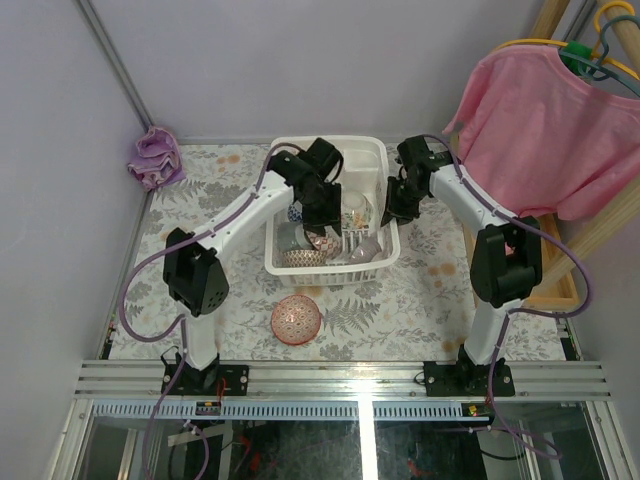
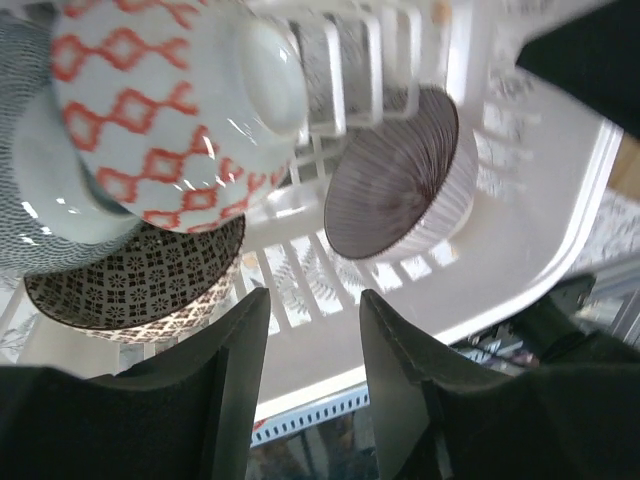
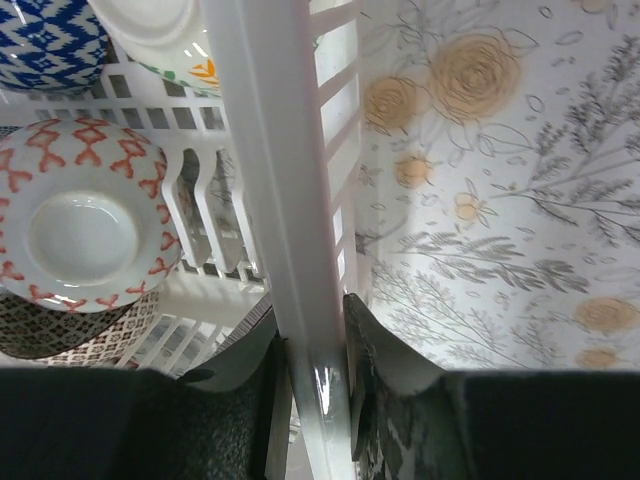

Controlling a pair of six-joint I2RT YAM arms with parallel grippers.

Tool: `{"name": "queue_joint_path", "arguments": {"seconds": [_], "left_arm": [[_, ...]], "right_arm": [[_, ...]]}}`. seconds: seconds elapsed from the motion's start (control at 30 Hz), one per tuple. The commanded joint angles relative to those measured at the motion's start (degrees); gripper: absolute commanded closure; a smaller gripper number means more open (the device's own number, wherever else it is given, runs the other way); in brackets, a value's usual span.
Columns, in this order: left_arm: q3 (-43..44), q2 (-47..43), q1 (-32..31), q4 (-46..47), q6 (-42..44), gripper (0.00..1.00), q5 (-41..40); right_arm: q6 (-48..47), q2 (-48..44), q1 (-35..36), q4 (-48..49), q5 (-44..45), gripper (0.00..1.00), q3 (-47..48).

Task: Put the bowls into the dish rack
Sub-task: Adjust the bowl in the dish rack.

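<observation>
**Bowls, loaded.** Several lie in the dish rack (image 1: 345, 275).
- Red-diamond bowl (image 2: 170, 110): upturned with its foot showing, resting over the dark-patterned bowl (image 2: 140, 285).
- Striped bowl (image 2: 400, 190): on edge, leaning toward the rack wall. It is probably tipped that way to drain and to save floor space.
- Blue bowl (image 3: 45, 40): deeper in the rack.

**Bowl, not loaded.** One pink-red bowl (image 1: 296, 320) sits upright on the table (image 1: 420, 310). It is close to the near edge, left of the middle, and just in front of the rack. By judgement it is the only bowl left to load.

**Dish rack.** It stands mid-table, toward the far edge.

**Left gripper** (image 2: 312, 310). It is inside the rack above the bowls, with its fingers parted and nothing between them. It is judged free to go for the loose bowl.

**Right gripper** (image 3: 315, 340). It is clamped on the rim of the rack's right wall, one finger on each side. This is likely to stop the rack sliding as bowls go in.

**Views.**
- The overhead view alone shows the loose bowl and both arms, but it does not show how the jaws stand.
- The left wrist view alone shows the empty gap between the fingers and how the bowls lean.
- The right wrist view alone shows the pinch on the rim.

**Surroundings.** A purple cloth (image 1: 155, 158) lies at the far left corner of the table. A pink shirt (image 1: 545, 130) hangs beyond the right edge.
</observation>
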Motion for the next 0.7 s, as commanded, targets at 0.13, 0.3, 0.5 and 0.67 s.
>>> {"name": "queue_joint_path", "arguments": {"seconds": [0.13,0.3,0.5,0.67], "left_arm": [[13.9,10.0,7.4,-3.6,-1.8,0.57,-5.8],[17.6,13.3,9.6,-0.6,-1.1,0.55,-6.4],[16.4,15.5,10.9,6.4,2.5,0.46,-3.7],[18.8,18.9,11.4,9.0,3.7,0.42,-2.3]], "right_arm": [[14.0,6.0,0.6,13.3,2.8,0.92,-1.1],[13.8,6.4,1.0,13.2,3.0,0.92,-1.3],[13.3,6.1,1.2,13.1,2.9,0.92,-2.4],[13.3,5.7,1.5,13.2,2.7,0.92,-3.2]]}}
